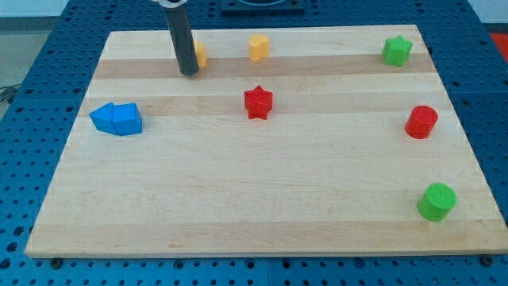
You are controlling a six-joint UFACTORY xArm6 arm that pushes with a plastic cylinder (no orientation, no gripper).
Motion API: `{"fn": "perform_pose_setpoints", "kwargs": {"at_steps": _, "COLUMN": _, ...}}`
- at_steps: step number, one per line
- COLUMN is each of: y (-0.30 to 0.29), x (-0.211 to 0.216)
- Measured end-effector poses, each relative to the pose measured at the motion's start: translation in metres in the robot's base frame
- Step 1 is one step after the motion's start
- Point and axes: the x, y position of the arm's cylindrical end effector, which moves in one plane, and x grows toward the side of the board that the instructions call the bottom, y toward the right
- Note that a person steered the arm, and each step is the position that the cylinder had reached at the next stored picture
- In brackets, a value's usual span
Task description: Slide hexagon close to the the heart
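Note:
My tip (188,72) rests on the board near the view's top left. A yellow block (201,54) sits right behind the rod on its right side, touching or nearly touching it. It is partly hidden, so I cannot make out its shape. A second yellow block (259,47), which looks heart-like, lies two or three block widths further to the view's right along the top edge. The two yellow blocks are apart.
Two blue blocks (116,118) lie touching at the view's left. A red star (258,102) is at the centre top. A green star (397,51) is at the top right, a red cylinder (421,121) at the right and a green cylinder (436,201) at the bottom right.

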Motion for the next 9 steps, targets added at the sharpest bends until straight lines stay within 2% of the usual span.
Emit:
{"fn": "perform_pose_setpoints", "kwargs": {"at_steps": 2, "y": -0.036, "x": -0.007}}
{"fn": "perform_pose_setpoints", "kwargs": {"at_steps": 5, "y": -0.053, "x": -0.018}}
{"fn": "perform_pose_setpoints", "kwargs": {"at_steps": 6, "y": -0.040, "x": -0.039}}
{"fn": "perform_pose_setpoints", "kwargs": {"at_steps": 7, "y": -0.039, "x": -0.036}}
{"fn": "perform_pose_setpoints", "kwargs": {"at_steps": 8, "y": -0.026, "x": -0.009}}
{"fn": "perform_pose_setpoints", "kwargs": {"at_steps": 9, "y": 0.002, "x": -0.009}}
